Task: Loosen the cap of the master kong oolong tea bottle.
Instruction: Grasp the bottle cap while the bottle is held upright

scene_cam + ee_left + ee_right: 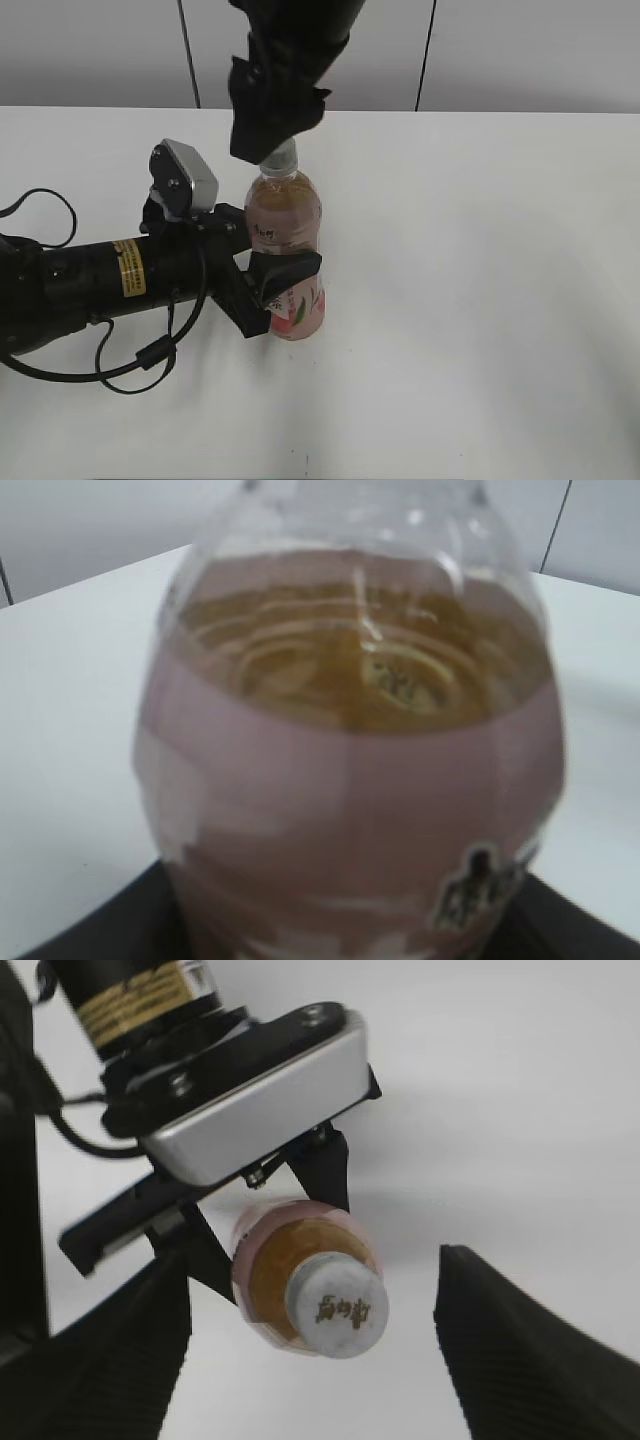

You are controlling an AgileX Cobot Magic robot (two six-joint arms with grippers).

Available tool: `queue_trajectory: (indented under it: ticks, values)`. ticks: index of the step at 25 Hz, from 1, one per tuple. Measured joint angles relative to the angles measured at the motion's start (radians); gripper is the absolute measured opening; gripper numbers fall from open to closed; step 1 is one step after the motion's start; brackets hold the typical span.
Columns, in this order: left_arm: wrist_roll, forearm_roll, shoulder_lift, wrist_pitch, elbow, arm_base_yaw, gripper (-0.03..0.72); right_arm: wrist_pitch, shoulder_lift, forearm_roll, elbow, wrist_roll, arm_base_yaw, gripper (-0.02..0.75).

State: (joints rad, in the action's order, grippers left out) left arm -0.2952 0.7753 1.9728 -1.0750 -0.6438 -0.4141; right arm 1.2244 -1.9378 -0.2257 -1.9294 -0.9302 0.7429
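The left gripper (pixel 268 283) reaches in from the left and is clamped around the lower body of the master kong oolong tea bottle (pixel 286 225), which stands upright on the white table (pixel 480 300); its far finger is hidden behind the bottle. In the left wrist view the bottle (pixel 350 770) fills the frame, blurred, its top cut off. A loose black cable (pixel 135 360) lies by the left arm. Above, the right gripper (pixel 270 130) hangs over the bottle's neck and covers most of the cap (pixel 335 1309). From the right wrist, its fingers (pixel 530 1350) stand wide apart on either side of the cap, not touching it.
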Motion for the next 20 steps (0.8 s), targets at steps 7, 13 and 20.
queue_trajectory:
  ticks: [7,13,20]
  values:
    - [0.000,0.000,0.000,0.000,0.000,0.000,0.385,0.000,0.000,0.156,-0.103,0.909,0.000,0.575]
    - [0.000,-0.001,0.000,0.000,0.000,0.000,0.385,-0.001,0.002,0.142,-0.120,1.221,0.000,0.575]
    - [0.000,-0.001,0.000,0.000,0.000,0.000,0.385,-0.001,-0.015,0.112,-0.112,1.280,0.000,0.563]
